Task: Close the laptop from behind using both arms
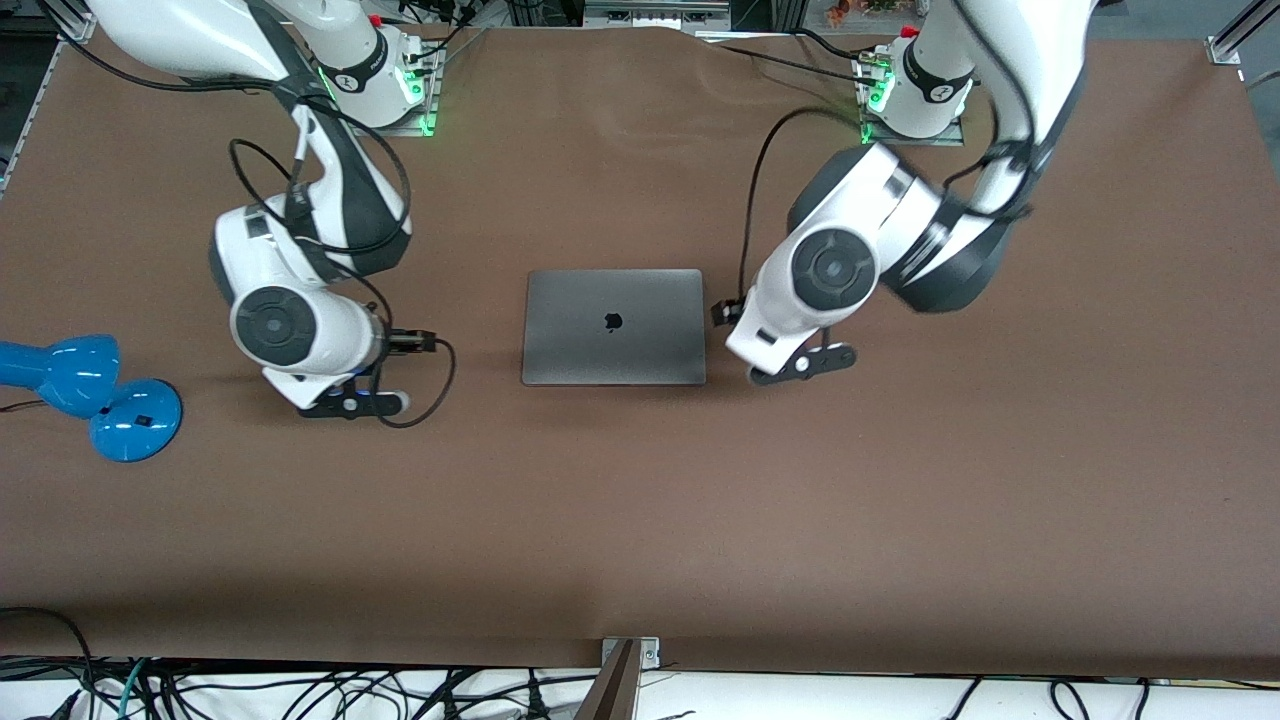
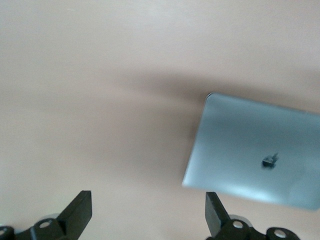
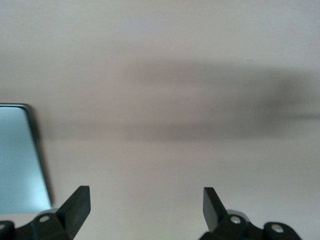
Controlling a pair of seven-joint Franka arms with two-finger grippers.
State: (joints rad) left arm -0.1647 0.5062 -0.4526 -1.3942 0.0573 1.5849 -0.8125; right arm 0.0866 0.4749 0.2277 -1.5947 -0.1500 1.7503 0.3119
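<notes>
The space-grey laptop [image 1: 613, 326] lies shut and flat in the middle of the brown table, its lid up and the dark apple logo showing. My left gripper [image 1: 803, 364] is open and empty above the table, just beside the laptop's edge toward the left arm's end. My right gripper [image 1: 352, 404] is open and empty above the table, a wider gap from the laptop toward the right arm's end. The left wrist view shows the lid [image 2: 255, 150] past the open left gripper [image 2: 147, 200]. The right wrist view shows a lid corner [image 3: 17, 160] beside the open right gripper [image 3: 146, 197].
A blue desk lamp [image 1: 90, 390] lies at the right arm's end of the table [image 1: 640, 520]. Black cables loop from both wrists. More cables hang below the table's edge nearest the front camera.
</notes>
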